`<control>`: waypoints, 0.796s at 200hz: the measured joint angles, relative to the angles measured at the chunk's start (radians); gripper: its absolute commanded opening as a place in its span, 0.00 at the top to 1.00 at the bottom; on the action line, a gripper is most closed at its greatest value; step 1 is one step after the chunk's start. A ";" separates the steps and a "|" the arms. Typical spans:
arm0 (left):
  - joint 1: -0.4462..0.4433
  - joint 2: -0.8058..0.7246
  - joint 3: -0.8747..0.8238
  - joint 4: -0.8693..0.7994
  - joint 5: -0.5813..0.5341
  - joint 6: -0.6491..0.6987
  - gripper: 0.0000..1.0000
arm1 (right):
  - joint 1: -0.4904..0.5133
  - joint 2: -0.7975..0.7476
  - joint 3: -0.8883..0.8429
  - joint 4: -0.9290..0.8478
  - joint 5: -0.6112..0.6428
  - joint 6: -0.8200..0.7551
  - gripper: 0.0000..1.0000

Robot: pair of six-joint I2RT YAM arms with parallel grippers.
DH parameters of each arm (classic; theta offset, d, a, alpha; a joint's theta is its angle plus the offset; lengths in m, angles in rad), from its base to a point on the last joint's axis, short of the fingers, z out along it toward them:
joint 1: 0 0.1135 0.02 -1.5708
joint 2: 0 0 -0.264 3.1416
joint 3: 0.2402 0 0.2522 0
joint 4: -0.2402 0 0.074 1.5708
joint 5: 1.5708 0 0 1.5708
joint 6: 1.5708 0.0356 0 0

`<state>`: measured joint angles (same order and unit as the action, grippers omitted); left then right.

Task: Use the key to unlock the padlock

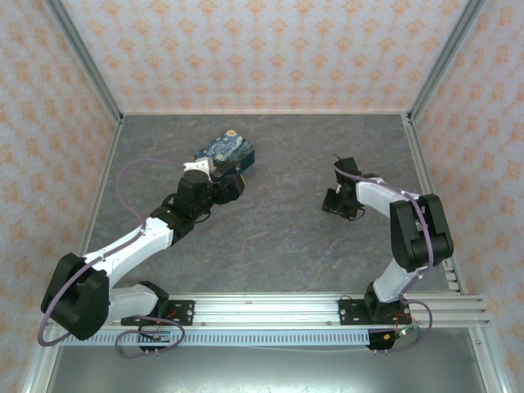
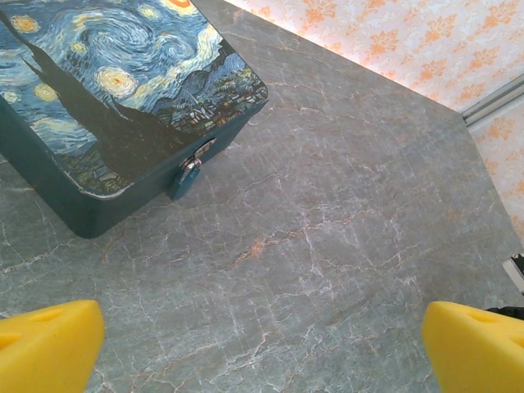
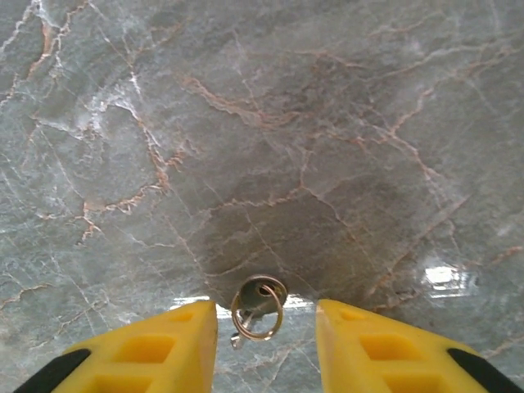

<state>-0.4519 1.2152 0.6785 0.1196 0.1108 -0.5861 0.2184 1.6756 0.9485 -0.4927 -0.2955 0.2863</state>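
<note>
In the top view, the metal rail (image 1: 270, 309) along the bottom of the frame is nearest, and both arm bases are bolted to it. The left gripper (image 1: 229, 184) is stretched toward the upper left of the grey table (image 1: 286, 237) and is set just beside the painted box (image 1: 227, 151). The right gripper (image 1: 338, 202) is lowered to the table right of centre, well apart from the box.

In the left wrist view, the yellow left fingers (image 2: 45, 344) are seen in the two bottom corners. They are spread wide with bare stone between them, so the left gripper is released. The box is placed in the upper left of the frame. The padlock (image 2: 187, 177), small and blue, is hung from the clasp on the box's side wall, left of centre and well above the fingers.

In the right wrist view, the yellow right fingers (image 3: 164, 352) are seen along the bottom edge, parted. The key (image 3: 262, 293) is laid flat on the table between their tips at bottom centre. A gap is left on each side of it, so the right gripper is released and the key is not grasped.
</note>
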 measured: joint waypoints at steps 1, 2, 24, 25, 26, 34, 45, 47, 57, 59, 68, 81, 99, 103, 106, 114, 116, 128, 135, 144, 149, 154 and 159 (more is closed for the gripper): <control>0.000 0.000 0.000 0.000 0.000 0.000 0.00 | 0.000 0.000 0.000 0.000 0.000 0.001 0.67; 0.000 0.000 0.000 0.000 0.000 0.000 0.00 | 0.001 0.002 0.001 -0.001 0.001 0.003 0.67; 0.000 0.000 0.000 0.000 0.000 0.000 0.00 | 0.002 0.005 0.005 -0.008 0.008 0.003 0.71; 0.000 0.000 0.000 0.000 0.000 0.000 0.00 | 0.002 0.005 0.005 -0.008 0.009 0.002 0.72; 0.000 0.000 0.000 0.000 0.000 0.000 0.00 | 0.002 0.005 0.005 -0.008 0.009 0.002 0.72; 0.000 0.000 0.000 0.000 0.000 0.000 0.00 | 0.002 0.005 0.006 -0.009 0.011 0.002 0.74; 0.000 0.000 0.000 -0.001 0.000 0.000 0.00 | 0.002 0.006 0.006 -0.011 0.015 0.003 0.76; 0.000 0.000 0.000 -0.001 0.000 0.000 0.00 | 0.002 0.007 0.006 -0.012 0.016 0.002 0.77; 0.000 0.000 0.000 -0.001 0.000 0.000 0.00 | 0.002 0.010 0.009 -0.016 0.022 0.004 0.81; 0.000 0.000 0.000 -0.001 0.000 0.000 0.00 | 0.002 0.010 0.010 -0.017 0.023 0.003 0.82; 0.000 0.000 0.000 -0.003 0.000 0.000 0.00 | 0.002 0.011 0.012 -0.022 0.027 0.002 0.85; 0.000 0.000 0.000 -0.004 0.000 0.000 0.00 | 0.002 0.011 0.013 -0.020 0.026 0.004 0.88; 0.000 0.000 0.000 -0.005 -0.003 0.000 0.00 | 0.004 0.012 0.017 -0.003 0.016 0.008 0.93; 0.000 0.000 0.000 -0.005 -0.004 0.000 0.00 | 0.004 0.012 0.017 0.000 0.015 0.008 0.94; 0.000 0.000 0.000 -0.005 -0.005 0.000 0.00 | 0.004 0.012 0.017 0.001 0.014 0.007 0.95; 0.000 0.000 0.000 -0.006 -0.007 0.000 0.00 | 0.004 0.012 0.019 0.006 0.008 0.005 0.96; 0.000 0.000 0.000 -0.007 -0.007 0.000 0.00 | 0.004 0.012 0.019 0.006 0.008 0.006 0.97; 0.000 0.000 0.000 -0.010 -0.007 0.001 0.00 | 0.004 0.012 0.020 0.013 0.006 0.006 1.00; 0.000 0.000 0.002 -0.011 -0.007 0.001 0.00 | 0.004 0.012 0.020 0.014 0.006 0.006 1.00; 0.000 0.000 0.003 -0.012 -0.007 0.001 0.00 | 0.004 0.010 0.020 0.015 0.006 0.006 1.00; 0.000 0.000 0.004 -0.012 -0.007 0.002 0.00 | 0.004 0.009 0.020 0.015 0.005 0.006 1.00; 0.000 0.000 0.006 -0.013 -0.007 0.002 0.00 | 0.004 0.007 0.019 0.016 0.004 0.006 1.00; 0.000 0.000 0.007 -0.013 -0.007 0.003 0.00 | 0.004 0.004 0.017 0.019 0.003 0.006 1.00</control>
<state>-0.4519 1.2152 0.6853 0.1070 0.1040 -0.5831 0.2222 1.6794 0.9657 -0.4740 -0.2928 0.2924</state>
